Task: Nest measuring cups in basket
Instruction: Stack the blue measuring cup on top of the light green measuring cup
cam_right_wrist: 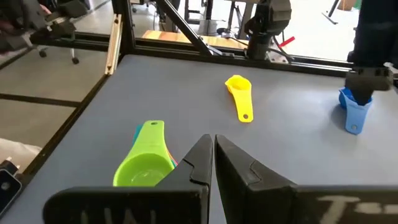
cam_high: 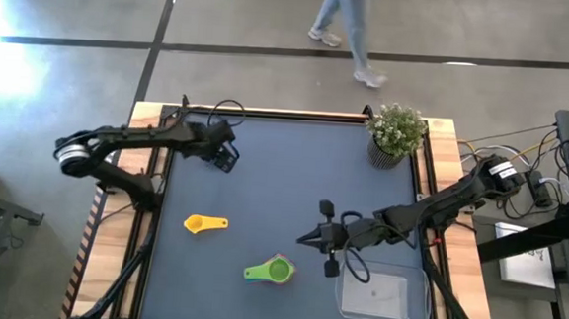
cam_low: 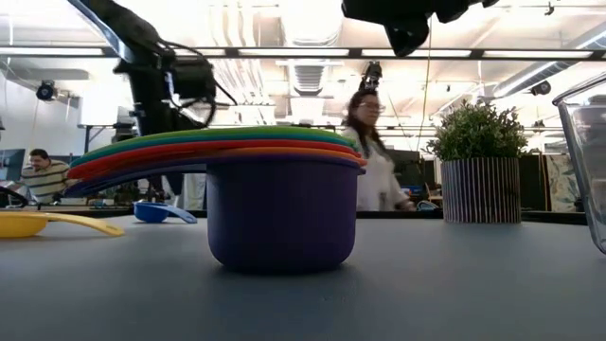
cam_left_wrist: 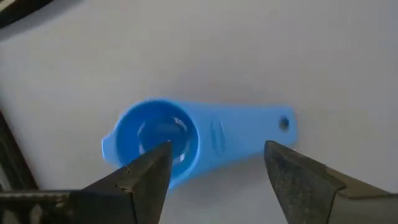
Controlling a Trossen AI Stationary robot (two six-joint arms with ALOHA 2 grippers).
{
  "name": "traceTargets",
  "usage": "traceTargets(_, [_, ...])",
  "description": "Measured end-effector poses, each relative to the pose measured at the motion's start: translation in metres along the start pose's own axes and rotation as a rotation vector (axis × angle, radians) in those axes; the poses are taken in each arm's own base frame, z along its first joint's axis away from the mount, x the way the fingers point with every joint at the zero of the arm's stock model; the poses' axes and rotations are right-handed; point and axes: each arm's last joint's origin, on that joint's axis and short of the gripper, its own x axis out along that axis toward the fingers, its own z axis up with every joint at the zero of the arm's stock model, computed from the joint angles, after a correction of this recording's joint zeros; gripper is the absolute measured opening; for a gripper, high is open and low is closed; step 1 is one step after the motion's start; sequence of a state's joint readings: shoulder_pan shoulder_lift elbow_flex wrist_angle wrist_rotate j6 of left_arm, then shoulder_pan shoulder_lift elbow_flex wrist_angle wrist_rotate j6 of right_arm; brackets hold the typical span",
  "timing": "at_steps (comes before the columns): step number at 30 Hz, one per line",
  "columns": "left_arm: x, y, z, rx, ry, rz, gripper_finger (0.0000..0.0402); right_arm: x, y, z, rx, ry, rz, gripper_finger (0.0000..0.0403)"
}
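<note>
Hovering over far-left mat: left gripper [cam_high: 227, 158], fingers spread, blue cup [cam_left_wrist: 158, 140] directly below, handle lying between tips, cup still on mat. Yellow cup [cam_high: 204, 224] alone, closer to front than L gripper, well apart. Nested stack, green cup on top [cam_high: 271, 270], purple cup [cam_low: 281, 213] at bottom, sits just ahead of right gripper [cam_high: 321, 239]. R fingers pinched together, holding nothing. Basket [cam_high: 385, 294] beside R gripper toward front-right corner. Potted plant [cam_high: 397, 134] far right. Person [cam_low: 372, 156] beyond table.

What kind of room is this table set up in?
Likely an open lab or office workspace: exposed ceiling ducts, a person walking behind the table, and another person seated at a desk.
</note>
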State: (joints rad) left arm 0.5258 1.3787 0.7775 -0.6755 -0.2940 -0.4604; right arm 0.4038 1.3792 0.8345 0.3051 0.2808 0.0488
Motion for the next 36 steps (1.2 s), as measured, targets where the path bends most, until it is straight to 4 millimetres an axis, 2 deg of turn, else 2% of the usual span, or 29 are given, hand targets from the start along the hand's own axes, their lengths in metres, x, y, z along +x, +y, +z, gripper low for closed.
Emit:
traceTargets(5, [0.015, -0.003, 0.012, -0.036, 0.081, 0.051, 0.0263, -0.001, 0.004, -0.003, -0.007, 0.018, 0.011, 0.0009])
traceTargets(10, [0.024, -0.007, 0.017, -0.062, 0.093, 0.059, 0.0263, -0.003, 0.008, -0.002, -0.012, 0.014, 0.023, 0.0009])
traceTargets(26, [0.028, -0.002, 0.025, -0.176, 0.028, 0.039, 0.0253, -0.003, 0.008, -0.001, -0.009, 0.006, 0.017, 0.0009])
traceTargets(36, [0.038, -0.001, 0.018, -0.166, 0.072, 0.063, 0.0253, -0.003, 0.008, -0.001, -0.015, 0.007, 0.017, 0.0009])
